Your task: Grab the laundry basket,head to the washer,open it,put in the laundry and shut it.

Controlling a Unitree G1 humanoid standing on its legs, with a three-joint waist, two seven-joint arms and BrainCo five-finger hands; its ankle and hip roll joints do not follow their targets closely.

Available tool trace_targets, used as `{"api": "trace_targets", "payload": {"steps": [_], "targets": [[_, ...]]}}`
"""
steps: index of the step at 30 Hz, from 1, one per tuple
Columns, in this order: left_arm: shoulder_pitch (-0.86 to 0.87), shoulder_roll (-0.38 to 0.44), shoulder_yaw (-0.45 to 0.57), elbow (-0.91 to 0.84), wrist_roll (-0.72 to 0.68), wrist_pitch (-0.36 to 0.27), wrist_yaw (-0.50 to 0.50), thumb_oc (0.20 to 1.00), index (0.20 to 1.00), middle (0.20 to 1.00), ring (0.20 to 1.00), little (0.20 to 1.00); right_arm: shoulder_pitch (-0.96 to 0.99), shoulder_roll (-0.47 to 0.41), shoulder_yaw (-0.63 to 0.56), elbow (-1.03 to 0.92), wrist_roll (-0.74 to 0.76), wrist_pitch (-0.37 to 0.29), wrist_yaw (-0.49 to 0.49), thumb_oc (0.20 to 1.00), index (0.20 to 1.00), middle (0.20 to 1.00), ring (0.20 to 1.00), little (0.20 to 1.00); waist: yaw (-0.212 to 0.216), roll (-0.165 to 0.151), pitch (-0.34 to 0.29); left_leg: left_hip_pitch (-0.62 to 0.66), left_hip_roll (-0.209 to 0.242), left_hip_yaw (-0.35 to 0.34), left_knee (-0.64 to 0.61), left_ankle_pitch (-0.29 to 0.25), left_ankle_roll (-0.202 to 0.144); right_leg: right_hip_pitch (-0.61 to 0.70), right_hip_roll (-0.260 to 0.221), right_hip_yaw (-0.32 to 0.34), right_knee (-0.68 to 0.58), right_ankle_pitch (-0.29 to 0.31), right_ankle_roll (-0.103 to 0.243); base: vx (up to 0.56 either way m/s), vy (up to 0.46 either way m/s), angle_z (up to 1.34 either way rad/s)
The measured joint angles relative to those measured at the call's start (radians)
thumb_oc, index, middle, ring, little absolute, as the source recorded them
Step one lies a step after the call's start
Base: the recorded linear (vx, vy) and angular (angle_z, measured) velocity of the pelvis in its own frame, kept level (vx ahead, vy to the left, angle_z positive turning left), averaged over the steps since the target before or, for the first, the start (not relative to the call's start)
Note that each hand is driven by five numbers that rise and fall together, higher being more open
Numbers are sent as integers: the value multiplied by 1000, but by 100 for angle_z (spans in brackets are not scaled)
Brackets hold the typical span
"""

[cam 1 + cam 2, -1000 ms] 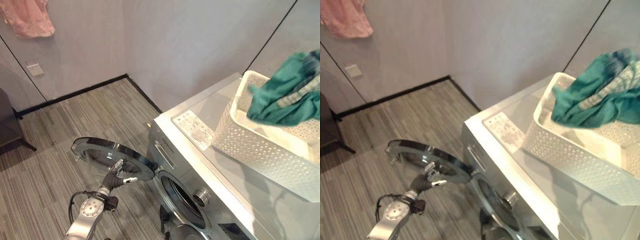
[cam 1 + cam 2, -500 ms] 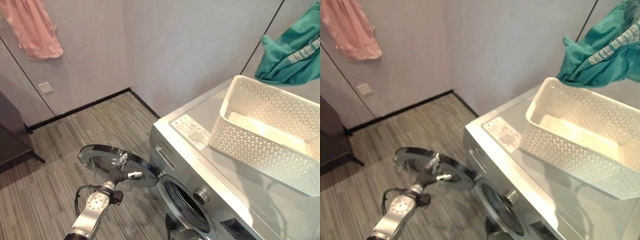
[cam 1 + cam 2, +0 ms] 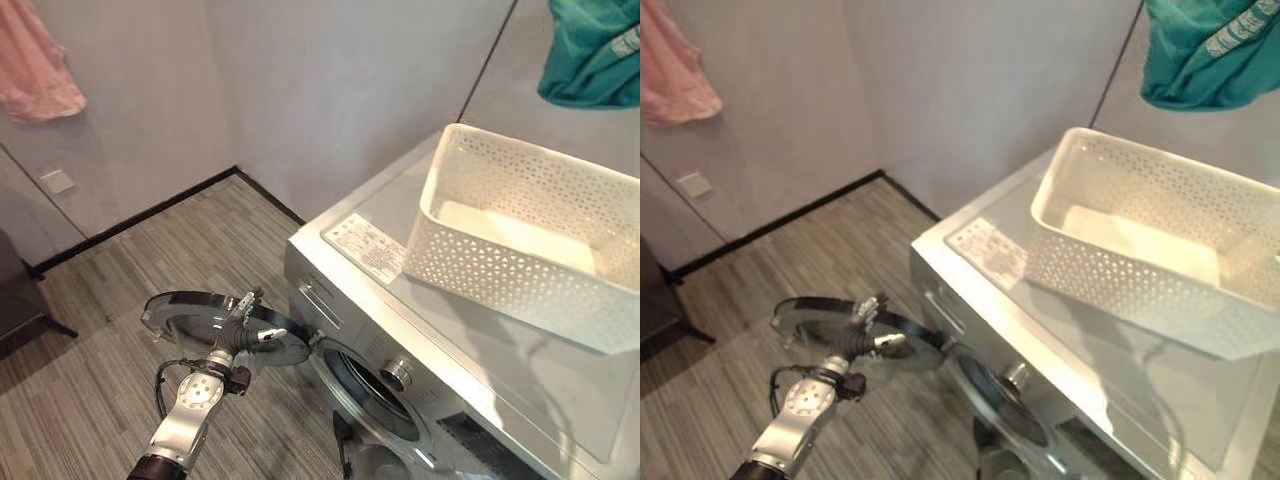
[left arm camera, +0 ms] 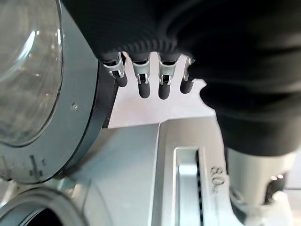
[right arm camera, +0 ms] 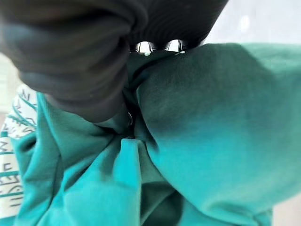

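**A:** Lifting the bunched teal cotton garment (image 3: 1200, 50) clear of the basket is the step in hand, I'd judge. It hangs high above the white perforated plastic laundry basket (image 3: 520, 235), which sits on top of the silver front-loading washer (image 3: 400, 330) and looks emptied.

**B:** How should the loading go after that?

**A:** Bring the cloth down in front of the washer, clear of the basket's rim, and push the whole bundle through the dark round opening (image 3: 375, 395) so no trailing edge lies across the seal when the door shuts.

**B:** And the right hand (image 5: 89, 61)?

**A:** Its wrist view shows the fingers (image 5: 143, 47) curled into the teal folds, pinching the cloth tightly against the dark cover.

**B:** The left hand (image 3: 245, 335)?

**A:** It is low beside the washer, at the round glass door with the grey rim (image 3: 200, 315), which stands swung open. In its wrist view the fingers (image 4: 143, 80) hang loosely bent beside the rim, gripping nothing that I can see.
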Motion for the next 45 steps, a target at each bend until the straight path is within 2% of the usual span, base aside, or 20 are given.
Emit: {"api": "trace_targets", "payload": {"steps": [5, 6, 11, 12, 13, 15, 16, 18, 20, 21, 23, 25, 28, 30, 31, 32, 34, 37, 41, 45], "targets": [[13, 3, 45, 5, 15, -2, 8, 1000, 1000, 1000, 1000, 1000, 314, 122, -299, -102, -118, 18, -41, 200, 200, 200, 200, 200, -21, -44, 25, -8, -28, 9, 101, -66, 29, 17, -24, 31, 2, 17, 20, -139, 178, -16], [-4, 2, 35, 8, 18, -2, 10, 1000, 1000, 1000, 1000, 1000, 467, 215, -415, -155, -147, 17, -58, 200, 200, 200, 200, 200, -19, -60, 32, -46, -26, -3, 172, -105, 44, 5, -36, 31, 21, 13, 24, -84, 36, -8], [-13, 0, 26, 0, 45, -2, 8, 1000, 1000, 1000, 1000, 1000, 582, 359, -465, -207, -212, 59, -59, 200, 200, 200, 200, 200, -43, -85, 50, -89, -64, -4, 289, -169, 85, 2, -86, 48, 18, 15, 48, -110, 170, -3], [-18, 10, 22, 10, 45, -1, 9, 1000, 1000, 1000, 1000, 1000, 676, 463, -483, -255, -252, 74, -60, 200, 200, 200, 200, 200, -43, -96, 53, -119, -90, -12, 340, -189, 108, -22, -95, 54, 50, 64, 76, -212, 275, -25], [-8, 12, 43, -1, 48, -1, 6, 1000, 1000, 1000, 1000, 1000, 729, 536, -496, -302, -283, 83, -58, 200, 200, 200, 200, 200, -15, -105, 60, -120, -112, -15, 338, -215, 150, -39, -104, 10, 54, 96, 94, -198, 150, -72], [24, 11, 109, 0, 53, 1, 12, 1000, 1000, 1000, 1000, 1000, 760, 577, -446, -339, -325, 102, -54, 200, 200, 200, 200, 200, -3, -105, 90, -108, -115, 1, 375, -223, 138, -44, -130, -58, 43, 143, 75, -146, 99, -55], [31, 26, 105, 4, 54, 2, 19, 1000, 1000, 1000, 1000, 1000, 795, 585, -454, -344, -351, 105, -55, 200, 200, 200, 200, 200, -23, -114, 91, -127, -143, 0, 415, -243, 171, -27, -150, -83, 31, 85, 52, -170, 155, 27], [70, 42, 116, 2, 76, 0, 20, 1000, 1000, 1000, 1000, 1000, 878, 682, -509, -393, -411, 121, -57, 200, 200, 200, 200, 200, -21, -107, 80, -134, -155, 4, 406, -244, 195, -84, -176, -73, 159, 62, 70, -121, 146, 11], [146, 17, 165, 5, 82, 7, 19, 1000, 1000, 1000, 1000, 1000, 931, 679, -529, -422, -454, 124, -50, 200, 200, 200, 200, 200, 3, -69, 59, -142, -118, 31, 378, -231, 187, -218, -155, -111, 405, -67, 24, -66, 37, -42], [190, -9, 184, 6, 82, 12, 15, 1000, 1000, 1000, 1000, 1000, 963, 679, -588, -439, -482, 124, -48, 200, 200, 200, 200, 200, 7, -29, 38, -125, -101, 42, 291, -179, 171, -237, -152, -143, 492, -147, 29, -80, 4, -31], [222, -5, 181, 5, 82, 13, -2, 1000, 1000, 1000, 1000, 1000, 974, 668, -660, -443, -516, 123, -35, 200, 200, 200, 200, 200, 22, 6, 22, -65, -85, 57, 153, -105, 146, -182, -156, -163, 539, -203, 55, -5, -46, -28], [223, 11, 188, 0, 81, 13, -4, 1000, 1000, 1000, 1000, 1000, 990, 667, -674, -444, -532, 123, -34, 200, 200, 200, 200, 200, 25, -13, 2, -26, -99, 53, 97, -77, 121, -104, -139, -157, 465, -171, 47, 16, -28, -26], [147, 10, 181, -1, 82, 15, -11, 1000, 1000, 1000, 1000, 1000, 975, 676, -634, -415, -549, 125, -29, 200, 200, 200, 200, 200, 19, -32, -15, -25, -100, 53, 57, -80, 138, -70, -80, -130, 287, -162, 15, -14, -109, -79], [147, -5, 185, -8, 82, 11, -10, 1000, 1000, 1000, 1000, 1000, 942, 704, -574, -401, -551, 123, -24, 200, 200, 200, 200, 200, 31, -7, -22, 33, -91, 78, -19, -42, 117, -50, -22, -124, 191, -51, 12, 17, -142, -126], [144, 0, 187, -4, 82, 10, -9, 1000, 1000, 1000, 1000, 1000, 938, 723, -549, -401, -550, 123, -18, 200, 200, 200, 200, 200, 40, -10, -30, 38, -73, 96, -16, -42, 114, -43, -22, -126, 157, -30, -4, 32, -115, -125], [131, -6, 194, 5, 82, 7, -8, 1000, 1000, 1000, 1000, 1000, 983, 710, -566, -379, -551, 127, -13, 200, 200, 200, 200, 200, 20, -29, -46, 49, -98, 107, -20, -57, 111, -15, -44, -144, 104, -83, -18, 44, -129, -80], [118, -26, 192, 11, 81, 9, -8, 1000, 1000, 1000, 1000, 1000, 982, 708, -585, -306, -551, 145, -22, 200, 200, 200, 200, 200, 7, -4, -48, 51, -71, 120, -24, -57, 111, -22, -58, -196, 154, -116, -13, 29, -93, -28], [151, -31, 192, 11, 81, 7, -5, 1000, 1000, 1000, 1000, 1000, 1031, 707, -611, -264, -550, 184, -23, 200, 200, 200, 200, 200, 16, -21, -107, 53, -90, 133, -27, -53, 104, -1, -158, -179, 206, -139, 64, 53, -85, -19], [161, -66, 173, 48, 80, 11, -3, 1000, 1000, 1000, 1000, 1000, 1077, 818, -600, -180, -536, 175, -56, 200, 200, 200, 200, 200, 8, 20, -105, 61, -55, 107, -59, -10, 66, 39, -116, -216, 150, -130, 61, 46, -20, 11], [173, -73, 175, 45, 79, 11, -2, 1000, 1000, 1000, 1000, 1000, 1084, 856, -558, -117, -504, 195, -51, 200, 200, 200, 200, 200, -2, 54, -106, 57, -74, 106, -84, -5, 60, 38, -131, -212, 128, -112, 61, 2, 28, 3]]}}
